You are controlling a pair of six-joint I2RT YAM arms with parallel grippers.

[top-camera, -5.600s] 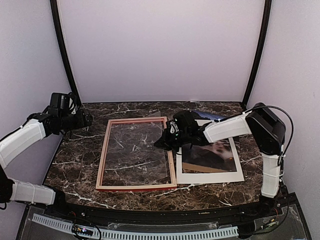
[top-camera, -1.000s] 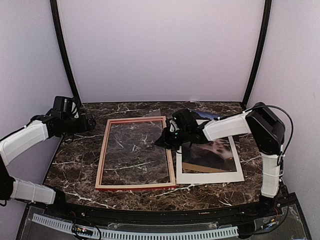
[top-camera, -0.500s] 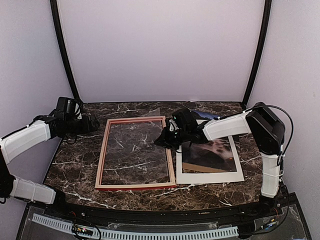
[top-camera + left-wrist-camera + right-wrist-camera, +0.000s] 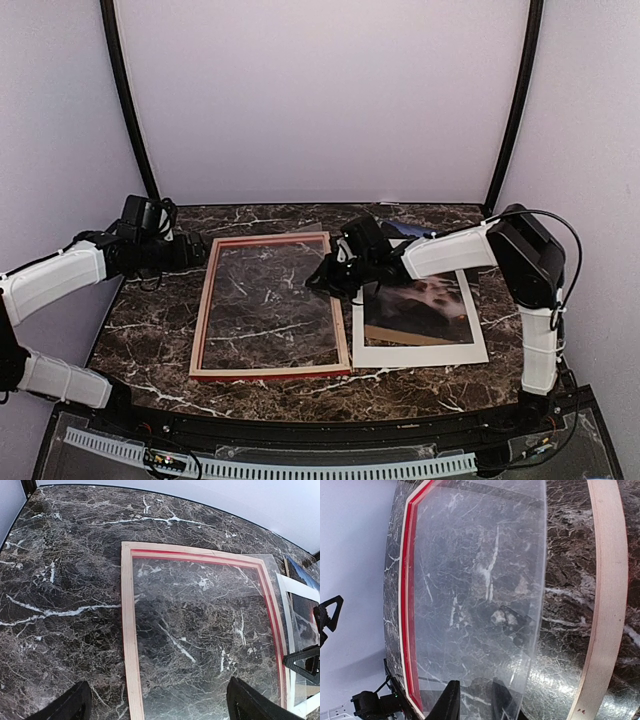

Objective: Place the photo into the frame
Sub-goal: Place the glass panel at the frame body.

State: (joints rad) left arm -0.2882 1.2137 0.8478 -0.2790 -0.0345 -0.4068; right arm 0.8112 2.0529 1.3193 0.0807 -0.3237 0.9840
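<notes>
The right gripper [image 4: 472, 702] sits low at the inner side of the frame's right-hand rail. Its two fingers are a little apart, with the near edge of a clear pane [image 4: 475, 580] lying between them. Whether the pads are touching the pane cannot be told from the wrist view. Ahead of the fingers, the pane lies inside the frame [image 4: 203, 310], which rests face down on the marble table [image 4: 150, 320] with its pale wood back up and red showing along the inner lip. The pane's far end appears to ride slightly over the far rail. The step in hand looks like letting go of the pane, and doing it well probably means parting the fingers fully and drawing straight back and up, so the thin sheet is not dragged out of its seat. Behind the gripper, under its forearm, the photo [image 4: 418, 308] lies with a white mat [image 4: 420, 353] just beside the frame, not yet in it. Across the frame, the left gripper [image 4: 160, 707] hovers with its fingers wide apart and holds nothing.
</notes>
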